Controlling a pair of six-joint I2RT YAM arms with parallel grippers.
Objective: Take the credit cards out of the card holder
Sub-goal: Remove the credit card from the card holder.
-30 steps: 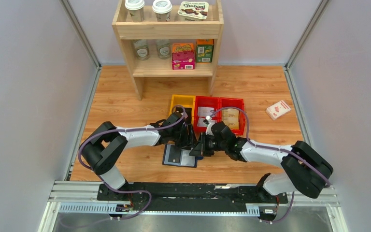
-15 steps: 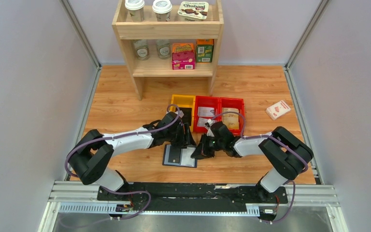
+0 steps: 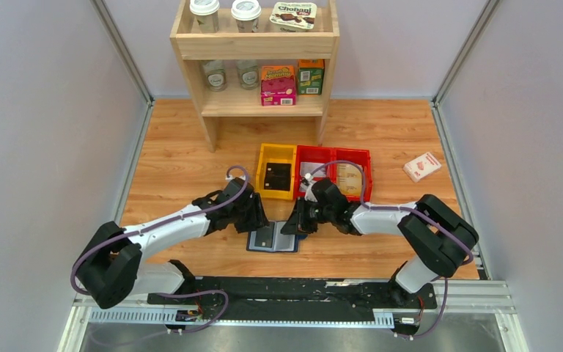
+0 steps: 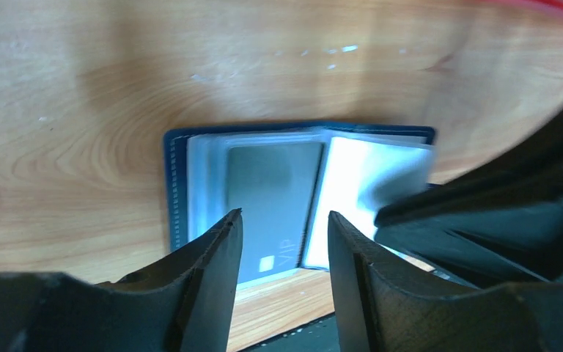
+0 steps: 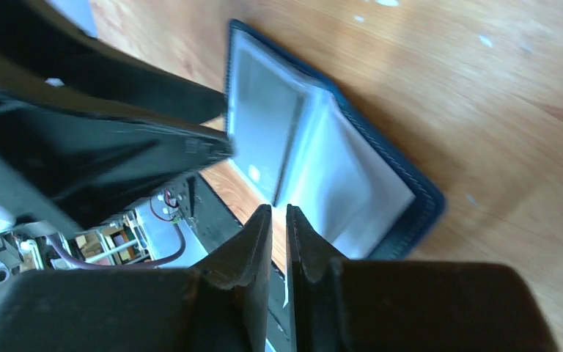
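The navy card holder lies open on the wooden table. In the left wrist view the holder has a dark credit card marked VIP in its left sleeve, and its right sleeve looks pale and bare. My left gripper hovers open above that card with nothing between its fingers. My right gripper hangs over the holder's far edge, jaws parted by a thin slit and holding nothing. From above, the left gripper and right gripper flank the holder's far edge. Another black card lies in the yellow bin.
Two red bins with paper items stand right of the yellow bin. A white-and-red box lies at the far right. A wooden shelf with cups and cartons stands at the back. The black rail runs along the table's near edge.
My left arm has drawn back to the left, uncovering the yellow bin with a black card in it. The left jaws have narrowed a little. The right jaws have parted slightly.
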